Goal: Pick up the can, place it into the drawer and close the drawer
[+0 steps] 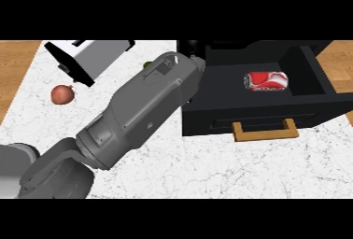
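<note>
Now, near edge first: one grey forearm [138, 116] runs from bottom left up across the white counter [228, 168] toward the drawer's left rear corner. By the side it enters from it's prob. the left arm; its hand is hidden past the wrist, so can't tell if fingers are apart or together. Right hand not visible. The wooden handle [266, 130] sits on the black drawer [207, 123] front, facing the robot. Further back, the red can [266, 80] lies on its side inside the open drawer, so placing looks done. Closing remains: press flat against the front, centred near the handle, straight back, w/o skewing it. Farthest left: a reddish onion [63, 94] and a toaster [86, 56].
</note>
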You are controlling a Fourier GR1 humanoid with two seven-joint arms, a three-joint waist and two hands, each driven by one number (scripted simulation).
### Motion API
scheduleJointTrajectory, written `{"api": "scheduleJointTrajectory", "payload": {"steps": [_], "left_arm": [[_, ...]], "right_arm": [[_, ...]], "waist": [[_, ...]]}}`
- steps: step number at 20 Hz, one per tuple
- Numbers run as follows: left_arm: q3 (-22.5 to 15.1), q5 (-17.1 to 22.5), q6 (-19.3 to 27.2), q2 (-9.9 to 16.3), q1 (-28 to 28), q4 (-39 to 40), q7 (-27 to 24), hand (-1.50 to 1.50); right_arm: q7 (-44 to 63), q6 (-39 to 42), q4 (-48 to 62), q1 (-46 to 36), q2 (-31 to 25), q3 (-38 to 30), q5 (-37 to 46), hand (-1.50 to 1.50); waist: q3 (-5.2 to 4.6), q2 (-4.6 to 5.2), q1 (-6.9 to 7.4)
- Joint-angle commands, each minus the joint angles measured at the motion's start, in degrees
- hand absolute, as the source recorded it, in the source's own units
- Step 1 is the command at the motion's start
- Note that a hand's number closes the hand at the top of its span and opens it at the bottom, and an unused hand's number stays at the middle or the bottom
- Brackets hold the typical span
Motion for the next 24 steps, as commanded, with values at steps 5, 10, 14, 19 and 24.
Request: {"api": "scheduleJointTrajectory", "payload": {"steps": [5,10,14,19,24], "left_arm": [[-0.6,2.3,3.0,0.0,-1.5,-0.8,-1.6,-1.50],[-0.3,2.6,2.1,0.0,-0.8,-2.0,-1.0,-1.50],[-0.7,1.7,2.6,0.0,0.4,-4.6,1.2,-1.50],[0.3,-0.2,2.3,0.3,0.5,-3.2,1.7,-1.50],[0.9,-1.0,1.3,6.3,0.7,-6.3,6.1,-1.50]], "right_arm": [[-4.2,0.0,-1.6,-6.2,0.9,12.0,22.9,-1.50],[-5.1,-3.8,2.3,-10.9,1.1,20.2,38.1,-1.50],[-3.2,-7.8,7.1,-17.2,0.7,27.0,48.9,-1.50],[-6.8,-13.7,20.9,-25.9,-0.2,30.2,57.9,-1.50],[-9.4,-16.7,30.2,-29.7,-0.9,35.9,66.1,-1.50]], "waist": [[0.02,0.10,1.32],[-0.04,-0.41,3.12],[-0.11,-0.97,4.72],[-0.07,-0.96,4.79],[-0.09,-1.17,5.25]]}}
